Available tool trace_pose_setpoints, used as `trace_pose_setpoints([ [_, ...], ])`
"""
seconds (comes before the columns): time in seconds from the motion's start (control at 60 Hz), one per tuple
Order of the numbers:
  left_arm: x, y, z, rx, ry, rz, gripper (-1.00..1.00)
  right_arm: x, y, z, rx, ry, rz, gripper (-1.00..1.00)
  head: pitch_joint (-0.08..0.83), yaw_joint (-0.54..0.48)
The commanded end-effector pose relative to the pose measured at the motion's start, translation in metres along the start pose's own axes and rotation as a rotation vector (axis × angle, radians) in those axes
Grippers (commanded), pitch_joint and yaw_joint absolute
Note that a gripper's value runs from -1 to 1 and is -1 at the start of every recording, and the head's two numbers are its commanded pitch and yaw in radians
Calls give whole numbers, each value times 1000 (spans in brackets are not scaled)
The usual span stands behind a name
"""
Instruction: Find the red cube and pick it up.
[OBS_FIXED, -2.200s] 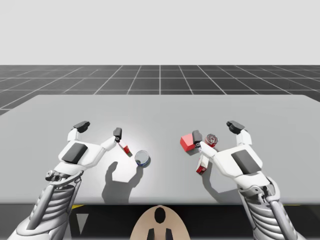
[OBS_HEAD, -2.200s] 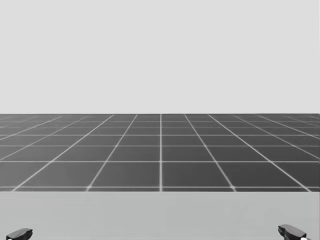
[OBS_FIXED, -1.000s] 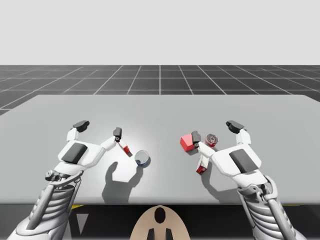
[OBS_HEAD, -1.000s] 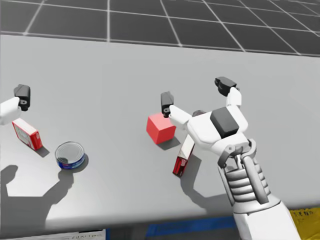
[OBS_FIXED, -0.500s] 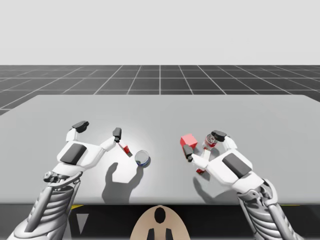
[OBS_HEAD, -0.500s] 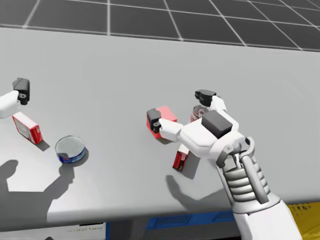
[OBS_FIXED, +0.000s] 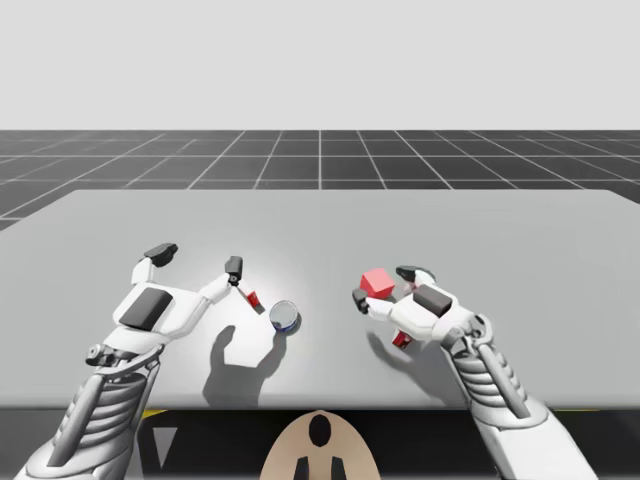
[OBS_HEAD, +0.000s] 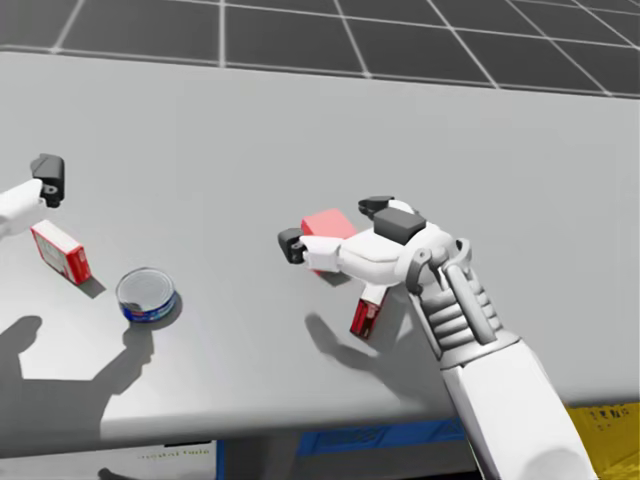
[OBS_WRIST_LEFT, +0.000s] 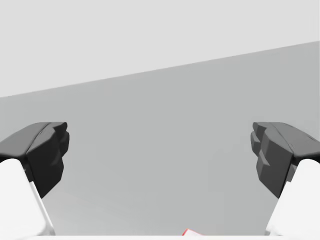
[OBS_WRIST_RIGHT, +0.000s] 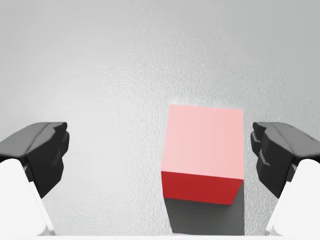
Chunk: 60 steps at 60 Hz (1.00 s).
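Right wrist view | red cube between spread right jaws; maybe touching one

Cube red, top face paler pink in the light; table plain light grey, floor dark grey with a pale grid. Left gripper and right gripper white, fingertips black. Flat box red and white; round can blue-sided, silvery top; narrow box red
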Motion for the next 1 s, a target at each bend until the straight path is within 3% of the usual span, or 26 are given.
trace_pose_setpoints([
  [0.017, 0, 0, 0, 2, 0, 2, -1000, -3, -7, -24, -58, 161, -2, -1000, 648, -205],
  [0.2, 0, 1, 0, 3, 2, 3, -1000, -5, -12, -40, -89, 231, 7, -1000, 657, -199],
  [0.333, 0, 1, 0, 5, 2, 3, -1000, -10, -17, -54, -146, 281, 64, -1000, 663, -198],
  [0.517, 0, 2, 0, 6, 3, 4, -1000, -21, -27, -65, -167, 364, 86, -1000, 665, -192],
  [0.65, 0, 2, 0, 8, 4, 5, -1000, -25, -31, -68, -150, 397, 75, -1000, 661, -192],
  [0.7, 0, 2, 0, 9, 4, 5, -1000, -27, -30, -68, -132, 394, 100, -973, 658, -190],
  [0.717, 0, 2, 0, 9, 4, 4, -1000, -28, -29, -67, -155, 384, 125, -850, 658, -188],
  [0.75, 0, 2, 0, 9, 4, 4, -1000, -29, -28, -66, -183, 377, 135, -379, 657, -187],
  [0.767, 0, 2, 0, 9, 4, 4, -1000, -29, -27, -66, -199, 372, 142, -29, 657, -187],
  [0.783, 0, 2, 0, 9, 5, 4, -1000, -29, -26, -66, -210, 374, 147, 793, 656, -187],
  [0.8, 0, 2, 0, 9, 5, 3, -1000, -29, -26, -66, -207, 372, 149, 910, 656, -187],
  [0.833, 0, 2, 0, 11, 5, 2, -1000, -30, -25, -65, -199, 373, 155, 1000, 656, -188],
  [1.0, 0, 2, -1, 13, 6, 1, -1000, -29, -26, -65, -203, 370, 165, 1000, 632, -189],
])
